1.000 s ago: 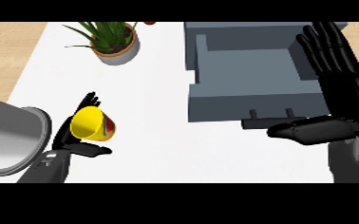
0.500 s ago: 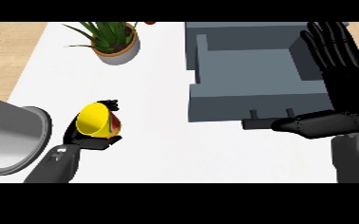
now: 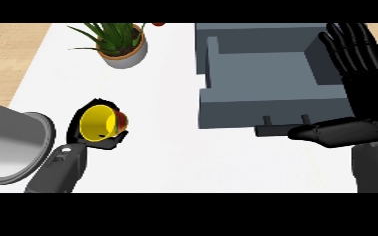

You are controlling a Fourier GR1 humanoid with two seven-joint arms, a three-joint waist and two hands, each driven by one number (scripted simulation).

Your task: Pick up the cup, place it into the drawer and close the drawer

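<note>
The cup [image 3: 98,123] is yellow inside and red outside, at the left of the white counter, tipped so its mouth faces up at me. My left hand [image 3: 83,141] is curled round it, with fingers wrapping its rim and part of its outside. The grey drawer [image 3: 269,107] stands open at the upper right, nothing visible inside it. My right hand [image 3: 360,100] is open at the right edge, fingers up beside the drawer's right wall. Its thumb reaches toward the drawer's handle [image 3: 283,128] at the front.
A potted green plant [image 3: 119,44] stands at the back, left of the drawer. A large grey round vessel [image 3: 21,142] lies at the left edge, just beside my left forearm. White counter [image 3: 173,160] lies bare between the cup and the drawer's front.
My left hand's fingers have closed round the cup, and the cup has risen a little and tipped its mouth toward me. The right hand has barely moved.
</note>
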